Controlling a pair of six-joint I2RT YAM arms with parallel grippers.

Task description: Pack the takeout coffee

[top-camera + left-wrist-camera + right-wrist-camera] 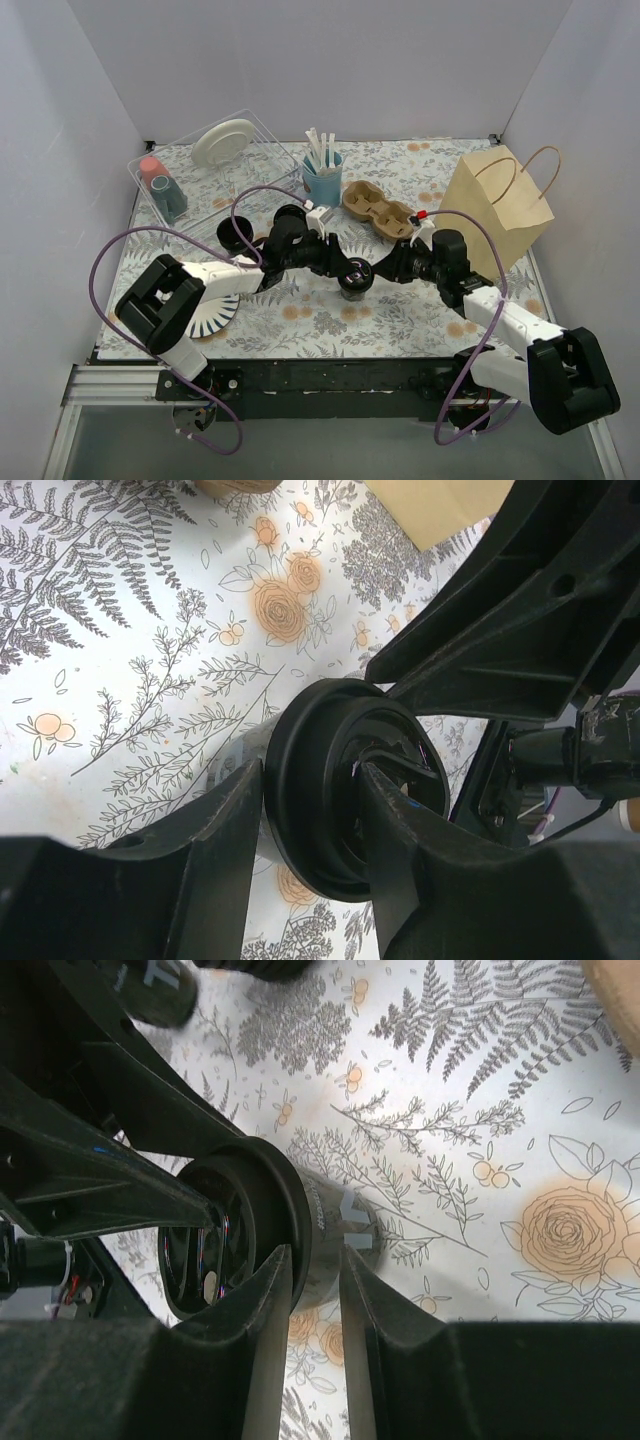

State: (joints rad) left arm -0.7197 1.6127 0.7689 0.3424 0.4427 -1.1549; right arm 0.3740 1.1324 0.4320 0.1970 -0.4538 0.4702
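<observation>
The takeout coffee (355,281), a small greyish cup with a black sip lid, stands upright in the middle of the flowered table. My left gripper (340,268) reaches it from the left. In the left wrist view the left gripper (310,780) is shut on the lid (320,800), one finger across its top and the other outside its rim. My right gripper (383,270) comes in from the right. In the right wrist view the right gripper (315,1255) stands narrowly open astride the lid's rim and upper cup wall (325,1215), without pinching them.
A brown paper bag (497,205) stands open at the back right. A cardboard cup carrier (378,212) and a light blue cup with white sticks (322,180) sit behind the arms. A lidless black cup (235,234) stands left, near a clear bin (215,175).
</observation>
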